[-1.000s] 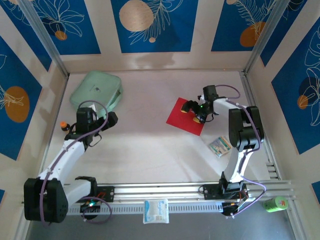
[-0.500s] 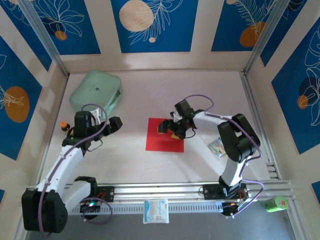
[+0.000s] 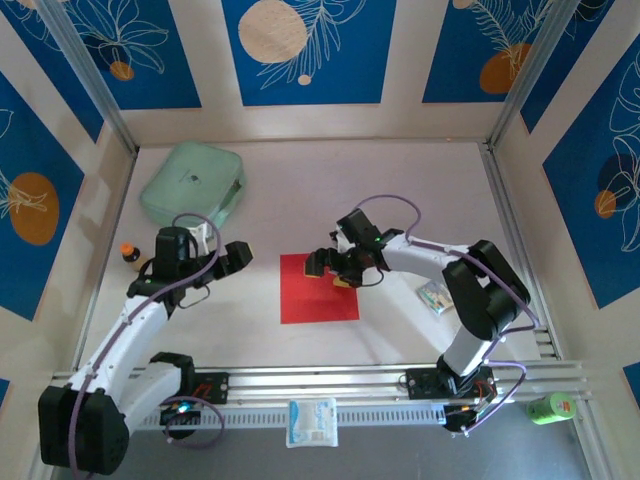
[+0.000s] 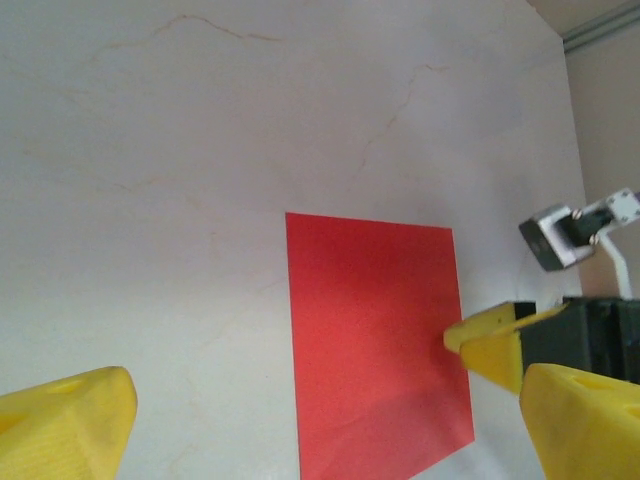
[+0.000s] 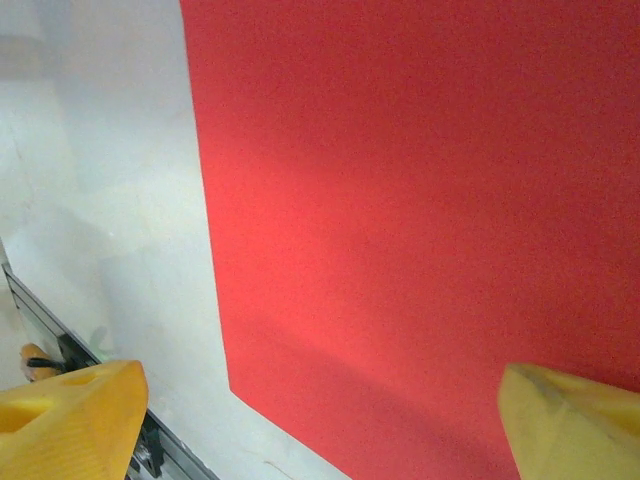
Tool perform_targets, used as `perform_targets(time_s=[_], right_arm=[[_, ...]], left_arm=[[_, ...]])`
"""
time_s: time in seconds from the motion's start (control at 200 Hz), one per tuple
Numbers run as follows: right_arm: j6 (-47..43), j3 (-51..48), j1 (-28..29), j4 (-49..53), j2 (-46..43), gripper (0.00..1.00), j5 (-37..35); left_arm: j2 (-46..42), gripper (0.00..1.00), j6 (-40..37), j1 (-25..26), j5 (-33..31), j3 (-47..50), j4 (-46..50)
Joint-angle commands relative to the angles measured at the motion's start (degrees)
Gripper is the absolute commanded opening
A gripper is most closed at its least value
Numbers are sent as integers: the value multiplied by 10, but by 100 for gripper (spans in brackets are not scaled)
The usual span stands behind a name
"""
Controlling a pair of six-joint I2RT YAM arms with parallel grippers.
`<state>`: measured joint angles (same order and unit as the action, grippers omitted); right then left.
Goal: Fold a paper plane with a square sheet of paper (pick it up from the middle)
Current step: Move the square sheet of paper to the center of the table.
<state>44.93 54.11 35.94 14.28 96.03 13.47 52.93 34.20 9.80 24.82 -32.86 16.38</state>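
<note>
The square sheet of paper (image 3: 316, 296) is bright red and lies flat near the middle of the table. My right gripper (image 3: 333, 272) is open and sits low over the sheet's far right part, its yellow fingers spread across the paper. From the left wrist, one of those yellow fingers (image 4: 487, 342) touches the right edge of the sheet (image 4: 372, 340). In the right wrist view, the sheet (image 5: 420, 200) spreads wide under the right gripper (image 5: 320, 410). My left gripper (image 3: 238, 258) is open a short way left of the sheet, with nothing between its fingers (image 4: 70, 415).
A mint-green case (image 3: 193, 182) lies at the back left. A small orange-capped bottle (image 3: 129, 254) stands by the left arm. A small white packet (image 3: 436, 295) lies right of the sheet. The metal rail (image 3: 330, 378) runs along the near edge, with a white pack (image 3: 312, 422) below it.
The right gripper has swept left and nearer, and the red sheet has slid with it from the right side to the middle, turning square to the table. The left gripper has edged right.
</note>
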Motion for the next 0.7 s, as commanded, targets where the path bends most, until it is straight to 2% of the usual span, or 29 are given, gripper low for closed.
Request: perform_targets(time_s=[0.0,0.275,0.465,0.57,0.695], right_arm=[[16,-24,-15,-9,6,90,9],[55,-69,-3,-43,11,88,24],[156,-113,21,-102,-6,87,15],[177,-129,23,-148,-34,87,26],[152,-118,20,-100,-101,90,-23]], left_arm=[[-10,98,-4,18,-10,5,17],[18,97,5,43,-17,-1,13],[54,95,12,84,-46,-21,18],[82,93,7,114,-68,-43,36],[132,88,-5,158,-108,-84,80]])
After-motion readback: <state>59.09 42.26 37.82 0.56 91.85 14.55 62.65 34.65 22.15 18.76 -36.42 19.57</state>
